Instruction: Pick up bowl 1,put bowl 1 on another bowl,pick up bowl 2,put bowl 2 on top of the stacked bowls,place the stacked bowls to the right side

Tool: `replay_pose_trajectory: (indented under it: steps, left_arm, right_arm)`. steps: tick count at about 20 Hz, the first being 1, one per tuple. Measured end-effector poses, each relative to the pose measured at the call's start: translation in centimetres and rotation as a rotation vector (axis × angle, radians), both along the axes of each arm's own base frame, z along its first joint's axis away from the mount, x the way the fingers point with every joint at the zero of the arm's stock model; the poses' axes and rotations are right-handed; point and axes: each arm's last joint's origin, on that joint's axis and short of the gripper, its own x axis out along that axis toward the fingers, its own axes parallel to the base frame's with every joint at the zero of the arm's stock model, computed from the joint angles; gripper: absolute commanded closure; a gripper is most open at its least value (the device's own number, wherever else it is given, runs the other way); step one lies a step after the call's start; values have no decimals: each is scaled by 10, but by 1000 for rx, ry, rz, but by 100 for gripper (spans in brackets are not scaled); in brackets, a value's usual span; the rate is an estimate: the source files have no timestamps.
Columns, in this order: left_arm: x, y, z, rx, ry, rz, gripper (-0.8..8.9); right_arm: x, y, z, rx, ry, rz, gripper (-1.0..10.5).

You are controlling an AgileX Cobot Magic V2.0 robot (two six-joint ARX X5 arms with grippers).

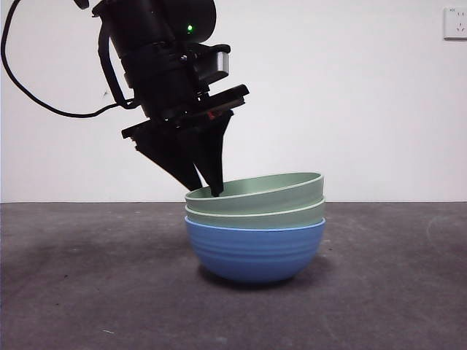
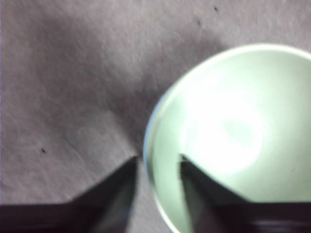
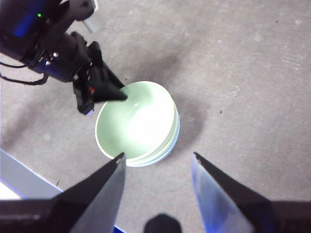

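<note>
Three bowls stand stacked in the middle of the table. The blue bowl [image 1: 255, 251] is at the bottom and pale green bowl 1 [image 1: 255, 217] sits in it. Bowl 2 [image 1: 255, 191], also pale green, lies on top, tilted with its left rim lower. My left gripper [image 1: 208, 191] comes down from the upper left and is opening around that left rim, one jaw outside and one inside the bowl [image 2: 233, 131]. My right gripper [image 3: 158, 158] hangs open high above the stack [image 3: 133, 121], holding nothing; the left gripper [image 3: 121, 94] also shows in its view.
The dark grey table [image 1: 87, 292] stretches to both sides of the stack. A white wall with a socket [image 1: 455, 23] stands behind. A black cable [image 1: 29, 95] loops at the upper left. A pale edge [image 3: 19, 179] shows at the table's border.
</note>
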Motion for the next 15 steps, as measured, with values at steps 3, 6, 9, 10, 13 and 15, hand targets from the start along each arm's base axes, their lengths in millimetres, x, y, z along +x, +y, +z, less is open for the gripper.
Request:
replay_pose_trajectory:
  steps: [3,6,9,10,13,15]
  left_arm:
    - [-4,3,1,17,26,-1,461]
    - [-13,10,24,-11,-12,0,461]
    - [-34,25,63,-71,-92,-1,461]
    - [-42,32,77,-90,-118,0,461]
    - [-75,56,118,-160,-216,1,461]
    - [-98,73,141,-206,-277,1,461]
  right_arm:
    - [0,0,0,1,1,-1,611]
    - [2,1,-1,2,14,-7,433]
    - [13,8,-9,-19,64,-15,433]
    - [19,12,-13,-31,92,-18,433]
    - [41,26,-32,-78,186,-22,433]
    - [59,37,-46,-102,234,-28,433]
